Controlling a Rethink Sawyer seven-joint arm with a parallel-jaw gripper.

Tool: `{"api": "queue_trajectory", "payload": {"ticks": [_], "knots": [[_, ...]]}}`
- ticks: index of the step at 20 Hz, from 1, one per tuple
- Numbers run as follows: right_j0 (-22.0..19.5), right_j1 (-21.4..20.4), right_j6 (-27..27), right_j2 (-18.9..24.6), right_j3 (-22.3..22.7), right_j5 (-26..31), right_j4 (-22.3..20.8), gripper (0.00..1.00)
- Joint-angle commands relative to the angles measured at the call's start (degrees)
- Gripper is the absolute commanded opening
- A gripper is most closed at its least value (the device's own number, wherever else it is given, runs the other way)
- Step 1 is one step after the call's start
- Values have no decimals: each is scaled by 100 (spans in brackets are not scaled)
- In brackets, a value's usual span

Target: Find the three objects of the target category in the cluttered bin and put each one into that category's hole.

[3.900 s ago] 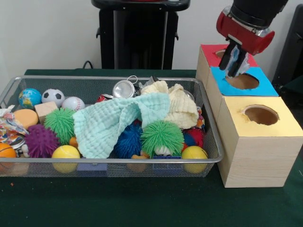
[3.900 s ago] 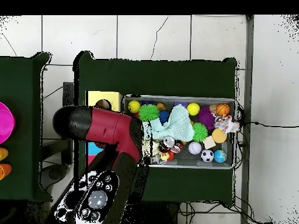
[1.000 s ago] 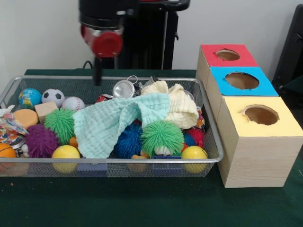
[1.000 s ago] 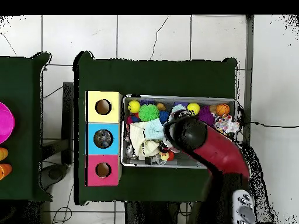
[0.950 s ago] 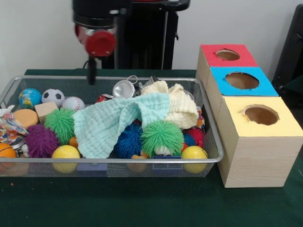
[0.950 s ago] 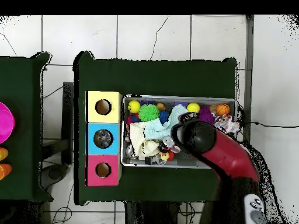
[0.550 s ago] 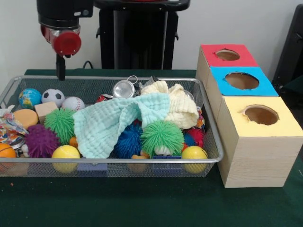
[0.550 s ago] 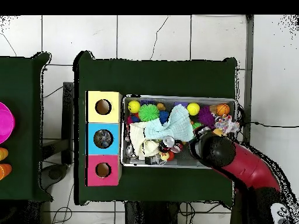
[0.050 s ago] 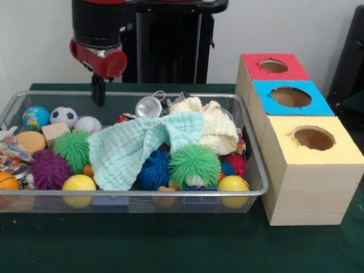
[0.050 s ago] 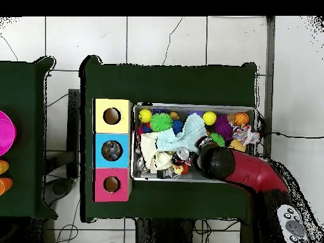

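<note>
My gripper (image 9: 99, 92) hangs over the back left part of the wire bin (image 9: 142, 193), just above the baseball (image 9: 87, 124) and left of a silver can (image 9: 149, 106). Nothing shows in it. Near it lie a soccer ball (image 9: 63, 116) and a globe ball (image 9: 35, 116). A mint cloth (image 9: 136, 145) and a cream cloth (image 9: 213, 128) cover the bin's middle. To the right stand the boxes with a red hole (image 9: 273, 66), a blue hole (image 9: 290, 96) and a yellow hole (image 9: 313, 138). In the overhead view the arm's head (image 10: 215, 161) hides the gripper.
Spiky balls in green (image 9: 194, 164), purple (image 9: 49, 169) and blue (image 9: 154, 169) crowd the bin's front with two yellow balls (image 9: 79, 185) and an orange ball (image 9: 7, 182). A wooden block (image 9: 54, 132) sits by the baseball. Something lies inside the blue hole (image 10: 112, 150).
The arm left the blue hole, swept across the bin to the front view's far left, and has now come back to the right, a little lower.
</note>
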Motion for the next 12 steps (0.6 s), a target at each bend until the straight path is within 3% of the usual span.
{"api": "queue_trajectory", "payload": {"ticks": [1,12], "knots": [[-112,260,-791,770,195,-328,-675,0],[-55,312,-536,900,-102,150,-795,0]]}}
